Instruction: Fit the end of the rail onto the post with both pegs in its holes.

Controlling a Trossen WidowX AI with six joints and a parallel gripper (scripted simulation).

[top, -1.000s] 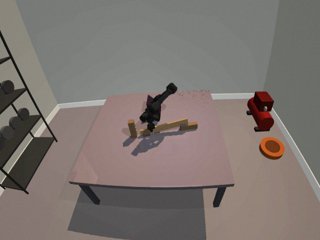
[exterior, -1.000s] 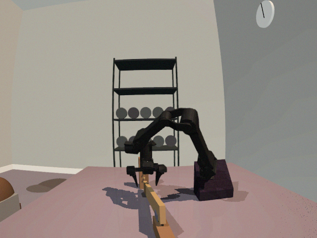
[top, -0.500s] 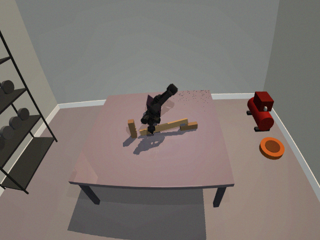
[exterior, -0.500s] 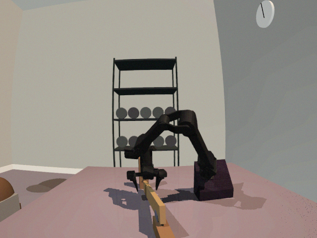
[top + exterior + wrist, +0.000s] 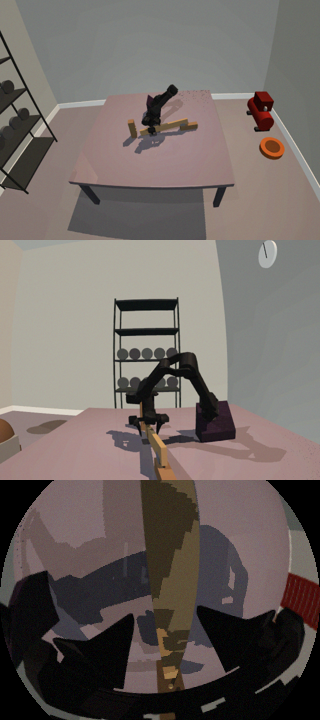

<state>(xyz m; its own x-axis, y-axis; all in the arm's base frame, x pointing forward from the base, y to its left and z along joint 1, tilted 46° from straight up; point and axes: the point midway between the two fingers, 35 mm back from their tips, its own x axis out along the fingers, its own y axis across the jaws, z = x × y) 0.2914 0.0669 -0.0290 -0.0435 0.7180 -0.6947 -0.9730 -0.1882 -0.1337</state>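
Note:
The wooden bed rail point(image 5: 174, 124) point(image 5: 156, 442) point(image 5: 172, 530) slopes down from the bracket point(image 5: 182, 125) on the low footboard block point(image 5: 189, 126) point(image 5: 166, 473) to its near end, which is low at the table, a short gap from the post. The upright post point(image 5: 132, 129) point(image 5: 141, 410) point(image 5: 162, 680) has small pegs on its rail-facing side; one peg point(image 5: 170, 686) shows in the wrist view. My gripper point(image 5: 153, 126) point(image 5: 149, 434) point(image 5: 166, 614) is open and points down over the rail near its low end. One finger is on each side, with gaps between fingers and rail. The holes are hidden.
The arm's dark purple base block point(image 5: 149, 100) point(image 5: 215, 431) stands on the table point(image 5: 165, 162) point(image 5: 90, 420) behind the rail. On the floor to the right are a red tank machine point(image 5: 259, 111) and an orange ring point(image 5: 264, 152). A shelf rack point(image 5: 147, 330) stands beyond the post.

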